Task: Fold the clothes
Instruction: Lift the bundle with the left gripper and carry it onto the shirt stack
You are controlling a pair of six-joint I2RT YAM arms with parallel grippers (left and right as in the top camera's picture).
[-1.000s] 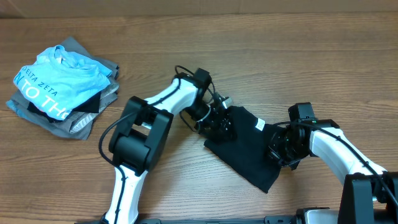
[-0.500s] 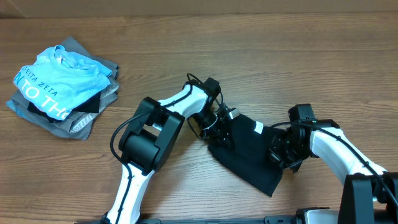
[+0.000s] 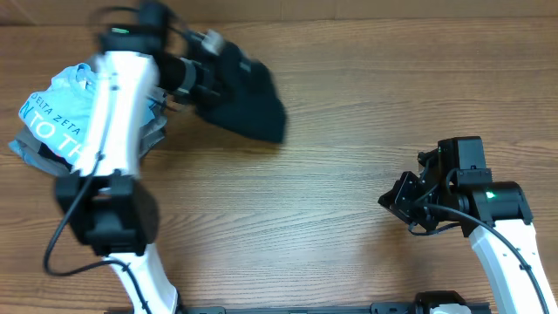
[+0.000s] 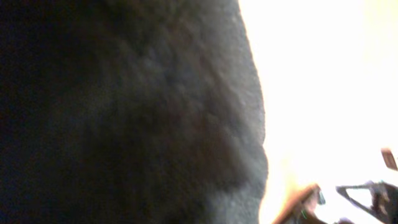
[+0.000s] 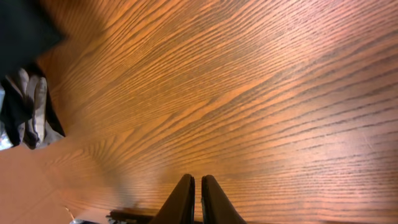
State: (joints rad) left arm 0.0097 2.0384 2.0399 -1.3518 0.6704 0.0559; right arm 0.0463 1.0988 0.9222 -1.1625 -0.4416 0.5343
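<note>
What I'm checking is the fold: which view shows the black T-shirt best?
Overhead: the black T-shirt shows almost whole, though blurred, at the left end effector. Left wrist shows only close black fabric; right wrist perhaps a dark corner.

1. Light blue shirt [image 3: 48, 109], white lettering, partly covered; upper left of the overhead frame, topmost on a pile.
2. Grey folded garments [image 3: 29, 153], under the blue shirt, edges showing at the pile's lower left; grey and dark folds also at the left edge of the right wrist view.
3. Wooden table [image 3: 349, 131], brown grain, bearing the pile.
</note>
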